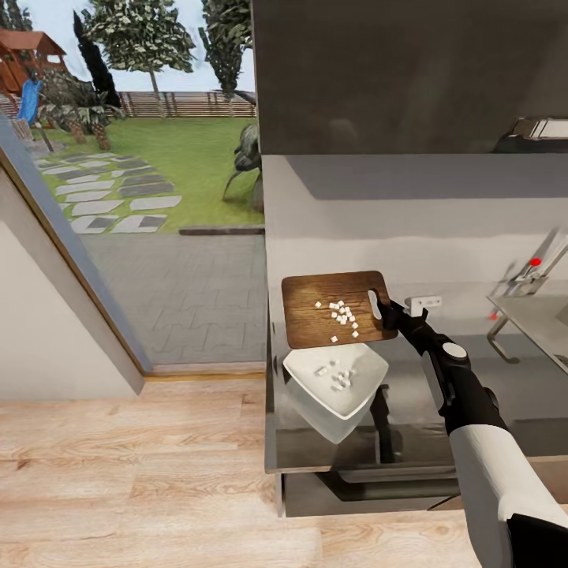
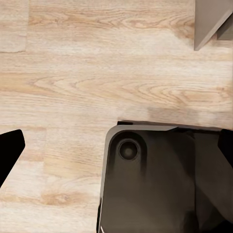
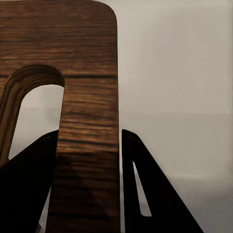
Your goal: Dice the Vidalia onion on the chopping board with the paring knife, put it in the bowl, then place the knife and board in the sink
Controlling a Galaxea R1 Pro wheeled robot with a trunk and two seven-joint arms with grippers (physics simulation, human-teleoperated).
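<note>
Several onion dice [image 1: 342, 312] remain on the chopping board [image 1: 315, 315]; my right pincer [image 1: 388, 309] pinches its handle end, so I'd tilt steeper over the bowl [image 1: 363, 390].

sink [image 1: 530, 315]: cut off by the head view's right edge.
bowl [image 1: 359, 398]: far corner hidden under the chopping board [image 1: 315, 312].
onion pieces [image 1: 343, 312]: too small to count.

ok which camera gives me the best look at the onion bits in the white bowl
The head view: it looks down into the bowl on the countertop, with several diced onion pieces inside and more on the chopping board tilted above it. The right wrist view shows the board's handle end between the right gripper fingers; the left wrist view shows floor.
</note>
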